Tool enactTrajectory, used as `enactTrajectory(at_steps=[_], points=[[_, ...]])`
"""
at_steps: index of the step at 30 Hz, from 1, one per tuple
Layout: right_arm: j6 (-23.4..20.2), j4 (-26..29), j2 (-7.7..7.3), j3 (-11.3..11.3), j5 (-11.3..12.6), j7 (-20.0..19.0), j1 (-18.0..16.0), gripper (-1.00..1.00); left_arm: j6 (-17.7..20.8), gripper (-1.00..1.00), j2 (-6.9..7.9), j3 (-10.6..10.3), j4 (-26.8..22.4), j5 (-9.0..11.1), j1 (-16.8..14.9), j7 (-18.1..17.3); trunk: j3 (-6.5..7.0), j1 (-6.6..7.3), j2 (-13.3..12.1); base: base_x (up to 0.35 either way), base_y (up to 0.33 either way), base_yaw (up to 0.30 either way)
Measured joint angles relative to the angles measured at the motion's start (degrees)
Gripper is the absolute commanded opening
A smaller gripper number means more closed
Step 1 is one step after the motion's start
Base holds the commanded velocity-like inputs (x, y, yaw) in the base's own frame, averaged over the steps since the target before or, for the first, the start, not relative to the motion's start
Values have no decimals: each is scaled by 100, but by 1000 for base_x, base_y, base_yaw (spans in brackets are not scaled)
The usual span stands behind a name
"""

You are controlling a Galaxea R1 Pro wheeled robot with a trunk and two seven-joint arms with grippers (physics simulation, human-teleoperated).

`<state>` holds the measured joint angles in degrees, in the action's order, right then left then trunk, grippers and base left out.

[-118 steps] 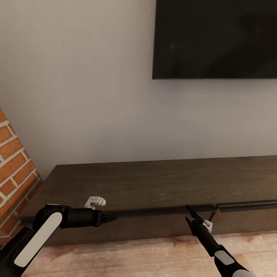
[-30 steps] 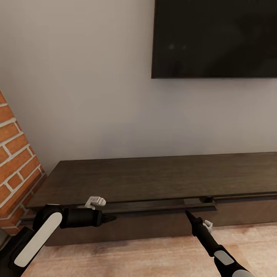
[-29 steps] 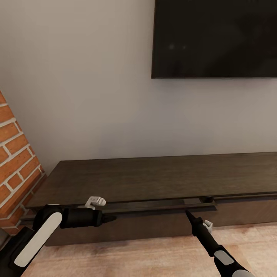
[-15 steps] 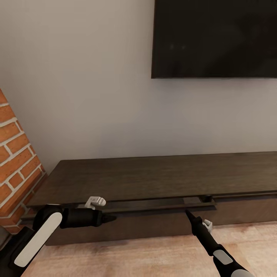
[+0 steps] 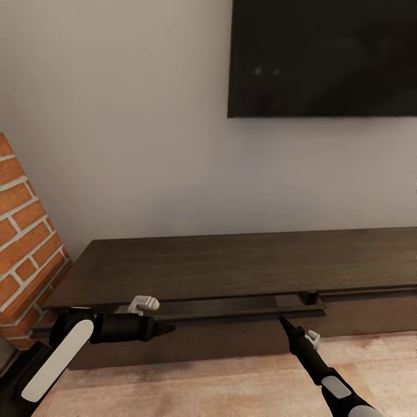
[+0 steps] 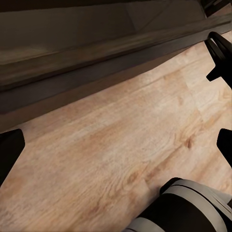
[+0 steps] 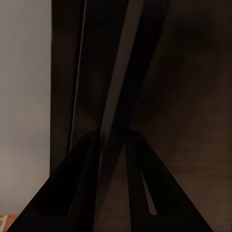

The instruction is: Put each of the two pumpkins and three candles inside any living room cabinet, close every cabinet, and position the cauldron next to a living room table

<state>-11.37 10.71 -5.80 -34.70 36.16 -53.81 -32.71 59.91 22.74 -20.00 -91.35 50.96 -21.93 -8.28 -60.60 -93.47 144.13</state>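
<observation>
Ahead of you a plain pale wall (image 5: 116,145) takes up most of the head view. High on it, toward your right, hangs a dark, blank TV (image 5: 324,58); its lower edge runs level and its left edge stands straight, while its top and right side run out of the picture. At your far left a slanted block of red brick (image 5: 20,231) with pale mortar lines leans in from the edge and meets the wall low down. Below you lies a light wood floor (image 5: 231,382), with grain and a few darker knots that you see close up in your left wrist view (image 6: 121,159).
</observation>
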Motion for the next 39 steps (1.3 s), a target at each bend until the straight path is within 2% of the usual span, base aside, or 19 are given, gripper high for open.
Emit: enactTrajectory(at_steps=[39], points=[[-9,4,-11,-70,25,32,-2,-100,0,100,-9,1,1,0,-1,0,0,-1,0,-101,0,0]])
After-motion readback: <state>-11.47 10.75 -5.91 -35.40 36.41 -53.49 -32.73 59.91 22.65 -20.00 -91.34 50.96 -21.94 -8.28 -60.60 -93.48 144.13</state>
